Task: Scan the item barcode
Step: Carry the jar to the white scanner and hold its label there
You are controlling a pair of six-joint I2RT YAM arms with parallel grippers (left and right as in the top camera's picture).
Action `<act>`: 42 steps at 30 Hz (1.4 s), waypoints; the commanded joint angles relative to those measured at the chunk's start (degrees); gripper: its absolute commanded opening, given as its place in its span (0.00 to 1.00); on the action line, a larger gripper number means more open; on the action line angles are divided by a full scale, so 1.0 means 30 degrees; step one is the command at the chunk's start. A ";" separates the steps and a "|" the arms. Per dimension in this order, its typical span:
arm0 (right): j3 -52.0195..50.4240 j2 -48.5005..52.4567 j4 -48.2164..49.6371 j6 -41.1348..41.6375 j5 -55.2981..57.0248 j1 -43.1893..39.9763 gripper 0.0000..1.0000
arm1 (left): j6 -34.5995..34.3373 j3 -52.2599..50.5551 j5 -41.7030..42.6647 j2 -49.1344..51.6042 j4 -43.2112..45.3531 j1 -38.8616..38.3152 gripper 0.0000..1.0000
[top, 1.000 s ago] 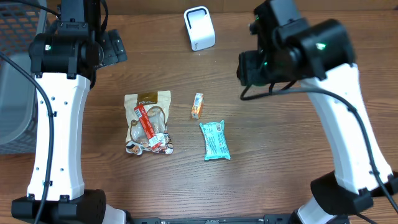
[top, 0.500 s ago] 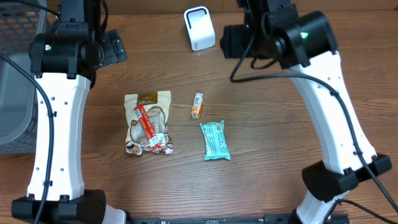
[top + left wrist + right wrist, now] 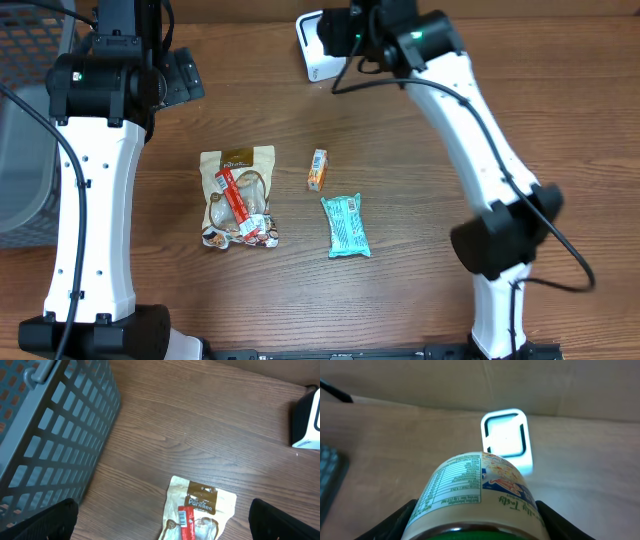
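Right wrist view: right tool [image 3: 475, 525] clamps a labelled jar [image 3: 470, 485], arm extended toward the lit scanner [image 3: 505, 437].

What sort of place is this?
Most likely a mock shop checkout on a wooden table: a small white scanner with a labelled jar held up to it by the right tool, packaged snacks laid out, and a grey basket alongside.

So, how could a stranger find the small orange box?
On the wooden table, four items lie near the middle. The box sits right of the tan pouch and just above the teal wrapper in the overhead view. It is the smallest and only orange one.
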 commanded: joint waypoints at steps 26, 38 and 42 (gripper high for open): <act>0.0204 0.5938 1.3712 -0.0058 0.1486 -0.0481 0.15 | 0.0219 0.0160 -0.0248 -0.0138 0.0022 -0.0036 1.00; 0.0204 0.7482 1.6189 0.0080 -0.0015 -0.0831 0.05 | 0.0219 0.0160 -0.0240 -0.0138 0.0022 -0.0036 1.00; 0.0204 0.7665 1.6677 0.0080 0.0000 -0.0831 0.04 | 0.0219 0.0160 -0.0240 -0.0138 0.0022 -0.0036 1.00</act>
